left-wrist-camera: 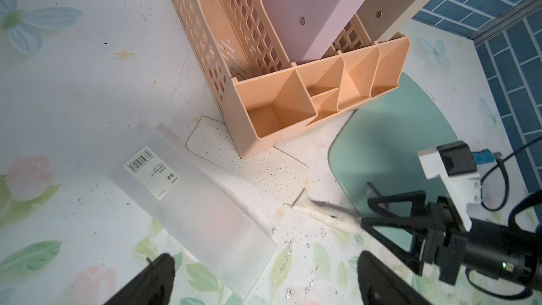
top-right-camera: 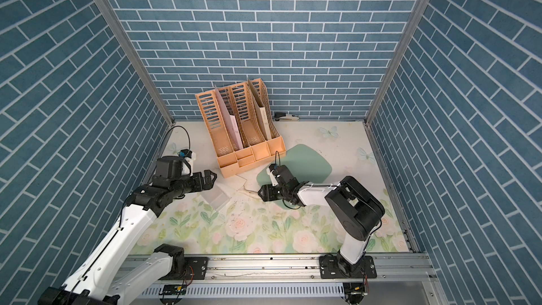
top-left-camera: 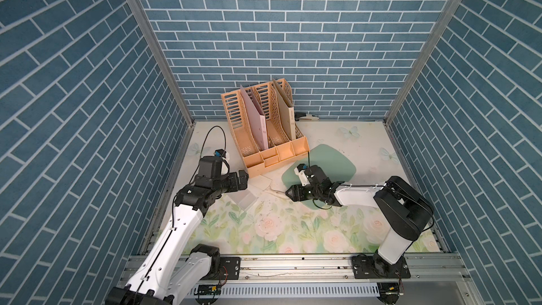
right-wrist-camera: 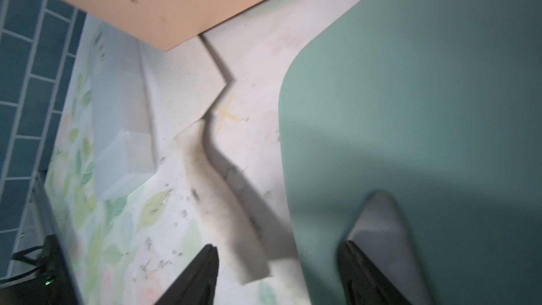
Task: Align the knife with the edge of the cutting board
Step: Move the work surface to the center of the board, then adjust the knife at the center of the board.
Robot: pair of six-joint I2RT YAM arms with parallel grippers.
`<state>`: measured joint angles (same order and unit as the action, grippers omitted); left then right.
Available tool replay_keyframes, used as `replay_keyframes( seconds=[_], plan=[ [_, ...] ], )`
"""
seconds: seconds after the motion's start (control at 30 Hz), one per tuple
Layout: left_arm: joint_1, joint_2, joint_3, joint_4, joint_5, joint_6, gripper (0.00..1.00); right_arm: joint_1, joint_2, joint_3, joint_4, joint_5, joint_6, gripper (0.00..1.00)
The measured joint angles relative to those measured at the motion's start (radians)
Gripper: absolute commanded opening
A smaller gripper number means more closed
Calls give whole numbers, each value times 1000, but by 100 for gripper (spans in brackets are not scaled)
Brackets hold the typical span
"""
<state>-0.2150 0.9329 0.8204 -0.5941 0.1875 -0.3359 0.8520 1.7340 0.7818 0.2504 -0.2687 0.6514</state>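
The cutting board [left-wrist-camera: 393,142] looks like thin matt plastic, smooth and pale mint. The knife [left-wrist-camera: 258,168] has a speckled, off-white blade with a dull, stone-like finish, and its cream handle is scuffed. The packet [left-wrist-camera: 190,209] is frosted translucent plastic bearing a paper barcode label. The file organizer [left-wrist-camera: 293,95] is smooth peach plastic with a faint sheen. The table cover [top-left-camera: 293,230] is a printed floral sheet, possibly vinyl, though blur hides its texture.
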Motion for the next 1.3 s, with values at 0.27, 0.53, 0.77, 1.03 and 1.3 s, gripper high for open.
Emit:
replay_keyframes(
  seconds=[0.27,0.53,0.77,1.03,1.3],
  plan=[
    [-23,8,0,0,-15,-5,100,130,-49,-1,-26,70,109,73],
    [-101,39,2,-14,-18,-43,100,-142,-217,5,-133,138,10,73],
    [-342,8,-93,180,95,-248,99,-395,-103,50,-281,170,-84,72],
    [-596,340,-122,454,26,-410,89,-293,-147,-93,-122,165,-61,71],
    [-621,601,-132,586,-40,-455,82,-23,-230,-252,64,178,146,71]
  ],
)
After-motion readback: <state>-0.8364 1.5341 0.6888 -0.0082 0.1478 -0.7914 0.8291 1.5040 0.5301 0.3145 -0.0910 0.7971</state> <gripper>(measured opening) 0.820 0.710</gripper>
